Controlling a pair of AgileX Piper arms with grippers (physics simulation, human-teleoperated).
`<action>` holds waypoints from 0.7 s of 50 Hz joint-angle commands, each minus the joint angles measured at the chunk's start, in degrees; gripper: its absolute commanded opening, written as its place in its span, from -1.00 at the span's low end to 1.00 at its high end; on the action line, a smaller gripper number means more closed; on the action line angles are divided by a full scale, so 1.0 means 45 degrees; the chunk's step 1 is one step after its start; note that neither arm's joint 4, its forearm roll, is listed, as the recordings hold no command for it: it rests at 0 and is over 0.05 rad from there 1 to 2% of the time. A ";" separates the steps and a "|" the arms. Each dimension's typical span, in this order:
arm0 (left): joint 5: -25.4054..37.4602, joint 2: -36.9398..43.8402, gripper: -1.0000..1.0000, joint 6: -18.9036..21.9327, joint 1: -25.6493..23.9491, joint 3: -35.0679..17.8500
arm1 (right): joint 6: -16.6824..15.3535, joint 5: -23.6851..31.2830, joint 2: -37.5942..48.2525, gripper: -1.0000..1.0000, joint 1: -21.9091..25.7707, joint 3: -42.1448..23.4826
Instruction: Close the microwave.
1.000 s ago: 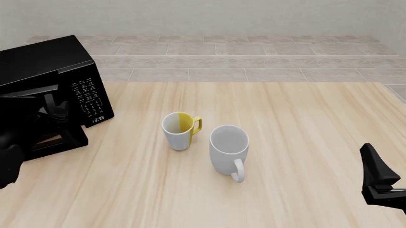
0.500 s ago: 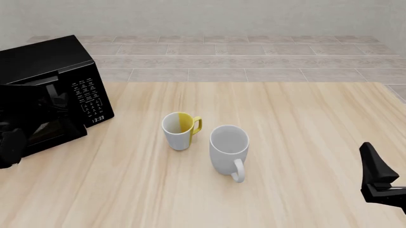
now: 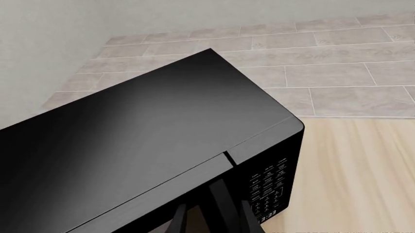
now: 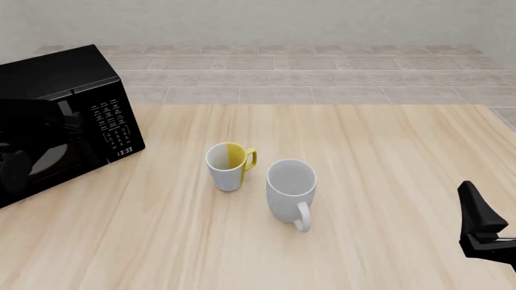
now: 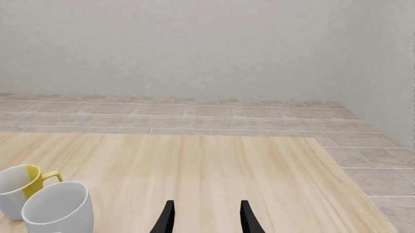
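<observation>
Nearest the camera, at the table's right edge, the right gripper (image 5: pixel 204 218) idles with its fingers parted and empty, well apart from everything. Mid-table stand a yellow-and-white mug (image 4: pixel 229 166) and a white mug (image 4: pixel 289 190). Farther left sits the microwave (image 4: pixel 60 115), its door looking nearly flush. The left gripper (image 3: pixel 211 213) is pressed close against that door; whether it is clenched I cannot tell. The right arm is clearly the nearer one.

A light wooden counter (image 4: pixel 379 157) is being shown across most of the front view, edged by tiled floor at the top. The microwave (image 4: pixel 57 121) is resting at its left edge. Near the centre, a white-and-yellow mug (image 4: pixel 228 165) and a white mug (image 4: pixel 289 191) are being supported upright, just beside each other.
</observation>
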 commanded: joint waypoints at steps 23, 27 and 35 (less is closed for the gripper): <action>-0.0006 0.0612 1.00 0.0491 0.0213 -0.1934 | 0.0066 0.0011 -0.0013 1.00 0.0041 0.0009; -0.0496 -0.0445 1.00 0.0462 -0.0092 -0.0663 | 0.0079 0.0000 0.0007 1.00 0.0028 0.0010; -0.0697 -0.3084 1.00 0.0204 -0.0794 0.1676 | 0.0133 0.0020 -0.0017 1.00 0.0052 0.0011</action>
